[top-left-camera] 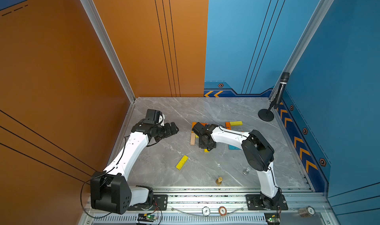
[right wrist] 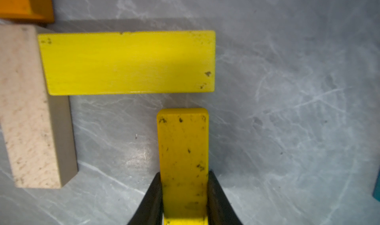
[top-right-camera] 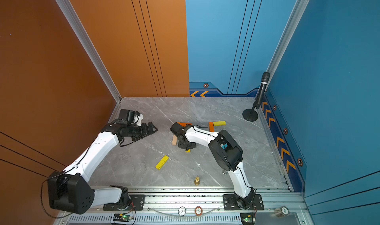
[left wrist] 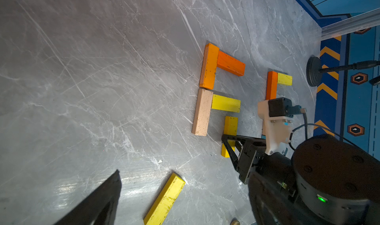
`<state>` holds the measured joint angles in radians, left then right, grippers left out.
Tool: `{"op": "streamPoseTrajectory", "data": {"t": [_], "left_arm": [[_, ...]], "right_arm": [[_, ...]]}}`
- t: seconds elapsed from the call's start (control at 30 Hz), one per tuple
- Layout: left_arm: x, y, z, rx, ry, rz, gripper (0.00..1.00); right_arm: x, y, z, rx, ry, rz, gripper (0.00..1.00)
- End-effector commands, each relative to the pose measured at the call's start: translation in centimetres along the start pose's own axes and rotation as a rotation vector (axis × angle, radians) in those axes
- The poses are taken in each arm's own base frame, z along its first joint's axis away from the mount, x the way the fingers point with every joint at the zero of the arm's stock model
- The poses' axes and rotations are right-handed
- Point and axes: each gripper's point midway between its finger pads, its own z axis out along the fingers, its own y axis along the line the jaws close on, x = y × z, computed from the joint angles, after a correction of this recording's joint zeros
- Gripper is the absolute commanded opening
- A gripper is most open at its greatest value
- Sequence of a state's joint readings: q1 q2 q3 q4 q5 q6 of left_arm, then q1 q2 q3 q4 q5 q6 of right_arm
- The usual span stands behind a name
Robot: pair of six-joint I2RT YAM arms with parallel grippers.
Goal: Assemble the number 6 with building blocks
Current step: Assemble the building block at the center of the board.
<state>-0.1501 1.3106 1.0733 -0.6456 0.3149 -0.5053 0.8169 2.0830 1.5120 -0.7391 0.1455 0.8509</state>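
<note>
Left pincer [top-left-camera: 171,131] hangs wide open and empty over bare worktop [top-left-camera: 205,111], well apart from the build. I'd guess it is parked there to leave room.

A loose yellow plank [top-left-camera: 182,162] lies askew nearer the front, unused.

Mid-worktop is the half-built number 6 [left wrist: 207,78]. An orange corner [left wrist: 230,63] makes the top. The tan plank [left wrist: 202,112] carries the spine downward, and the yellow crossbar [left wrist: 225,103] butts against its side.

Right pincer [right wrist: 183,178] is clamped on a second yellow plank [right wrist: 183,143], gripping its long sides. That leaves the far end free for lining up. The end sits just short of the crossbar's outer end, at right angles to it. Likely this is the loop's right wall being set.

Further right, an orange-and-yellow pair [top-left-camera: 232,123] and a teal plank [top-left-camera: 234,147] wait.
</note>
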Motion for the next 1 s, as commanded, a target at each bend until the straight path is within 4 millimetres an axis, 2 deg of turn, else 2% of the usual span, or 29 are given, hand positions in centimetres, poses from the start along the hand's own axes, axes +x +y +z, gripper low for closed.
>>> {"op": "streamPoseTrajectory", "data": {"t": [0.0, 0.53, 0.97], "left_arm": [[0.19, 0.00, -0.33, 0.018, -0.002, -0.012, 0.96], [0.23, 0.07, -0.23, 0.018, 0.001, -0.014, 0.96], [0.14, 0.09, -0.27, 0.018, -0.003, -0.016, 0.96]], "right_arm": [[0.77, -1.95, 2.02, 0.092, 0.037, 0.015, 0.31], [0.50, -2.34, 2.21, 0.102, 0.031, 0.023, 0.31], [0.58, -1.80, 2.47, 0.091, 0.043, 0.014, 0.32]]}}
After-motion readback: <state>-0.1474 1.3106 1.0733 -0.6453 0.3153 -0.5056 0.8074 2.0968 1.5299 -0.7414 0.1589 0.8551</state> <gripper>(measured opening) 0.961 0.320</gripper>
